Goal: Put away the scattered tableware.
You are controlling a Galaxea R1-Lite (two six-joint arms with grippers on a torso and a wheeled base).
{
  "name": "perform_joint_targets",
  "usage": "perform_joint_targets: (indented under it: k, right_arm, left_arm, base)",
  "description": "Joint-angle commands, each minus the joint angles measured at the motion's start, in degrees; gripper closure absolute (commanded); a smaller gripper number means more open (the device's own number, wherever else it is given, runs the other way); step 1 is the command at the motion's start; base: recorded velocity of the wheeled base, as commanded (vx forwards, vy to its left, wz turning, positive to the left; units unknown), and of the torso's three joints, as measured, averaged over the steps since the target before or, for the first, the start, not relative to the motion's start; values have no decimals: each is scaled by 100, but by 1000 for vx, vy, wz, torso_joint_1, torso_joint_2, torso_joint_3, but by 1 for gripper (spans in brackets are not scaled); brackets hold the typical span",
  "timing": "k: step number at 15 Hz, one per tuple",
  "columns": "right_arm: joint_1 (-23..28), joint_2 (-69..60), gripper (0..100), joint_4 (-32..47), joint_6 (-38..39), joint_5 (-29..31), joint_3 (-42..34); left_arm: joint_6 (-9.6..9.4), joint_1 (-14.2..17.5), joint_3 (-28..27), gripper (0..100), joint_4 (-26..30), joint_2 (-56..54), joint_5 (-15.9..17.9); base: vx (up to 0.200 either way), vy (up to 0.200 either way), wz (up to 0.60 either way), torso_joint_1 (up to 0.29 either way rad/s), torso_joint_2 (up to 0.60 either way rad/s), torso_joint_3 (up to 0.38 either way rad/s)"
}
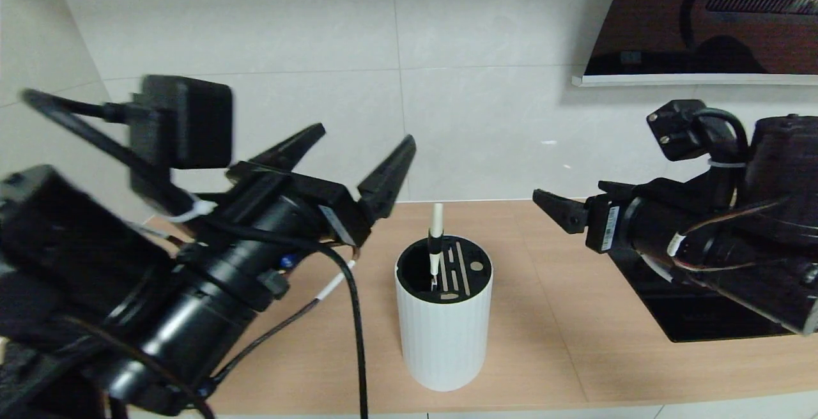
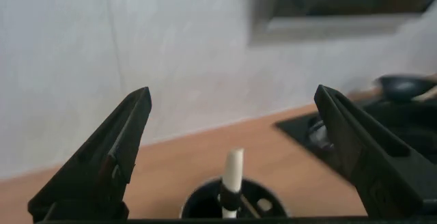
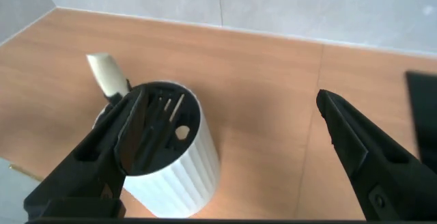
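A white ribbed utensil holder (image 1: 443,326) with a black slotted top stands on the wooden counter (image 1: 549,317) near its front edge. One utensil with a cream handle (image 1: 436,227) sticks upright out of it, also seen from the left wrist (image 2: 233,176) and from the right wrist (image 3: 106,74). My left gripper (image 1: 361,154) is open, raised above and left of the holder, with nothing between its fingers. My right gripper (image 1: 553,208) is to the right of the holder at about the handle's height, open and empty in its wrist view (image 3: 225,162). The holder (image 3: 167,152) sits below it.
A black cooktop (image 1: 690,307) lies on the counter's right side under the right arm. A dark range hood (image 1: 703,23) hangs on the tiled wall above it. Bare counter stretches between the holder and the cooktop.
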State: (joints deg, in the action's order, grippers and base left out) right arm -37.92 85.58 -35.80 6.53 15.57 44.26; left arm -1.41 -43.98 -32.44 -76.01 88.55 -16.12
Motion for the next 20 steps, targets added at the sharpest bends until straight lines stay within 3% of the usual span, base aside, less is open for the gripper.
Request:
perform_joint_targets:
  k: [1,3,5,7,9,10,12,14,18,19,20]
  right_arm:
    - [-4,-762,0,-6,-117,52,-93]
    - [154,-1562,0,-6,-135,8,-577]
    - [154,-2572,0,82,-381,8,-1139]
    - [374,-3785,0,320,-557,43,-1719]
    - [1279,-4902,0,970,-539,-27,-2062]
    - [1604,-5499,0,1436,-522,-80,-2115]
    - [1964,-6361,0,2174,-548,-63,-2062]
    - [2430,-6932,0,2737,-557,-10,-2071]
    - [2931,-7749,0,3536,-566,-54,-2229]
    - [3125,-7987,0,3686,-627,-71,-2291]
    - [3221,-7995,0,3686,-618,-10,-2370]
  left_arm:
    - [36,654,467,0,297,-1464,372]
    - [36,1489,1196,0,939,-2457,381]
    - [27,1806,1636,0,2108,-3793,381]
    - [27,1841,1609,0,4226,-5489,390]
    - [27,2412,1389,0,6186,-6834,566]
    - [36,2720,1293,0,6854,-7361,812]
    - [27,3098,1170,0,7451,-7994,1172]
    - [27,3396,1108,0,7715,-8284,1207]
    - [89,3915,1135,0,7513,-8293,1032]
    - [80,4249,1178,0,7557,-8539,1119]
    - [80,4346,1214,0,7680,-8732,1225]
  base:
    - [0,0,0,0,0,0]
    - [0,0,0,0,0,0]
    - [0,0,0,0,0,0]
    - [0,0,0,0,0,0]
    - [0,0,0,0,0,0]
    - [0,0,0,0,0,0]
    - [0,0,0,0,0,0]
    - [0,0,0,0,0,0]
    - [0,0,0,0,0,0]
    - [0,0,0,0,0,0]
    - [0,0,0,0,0,0]
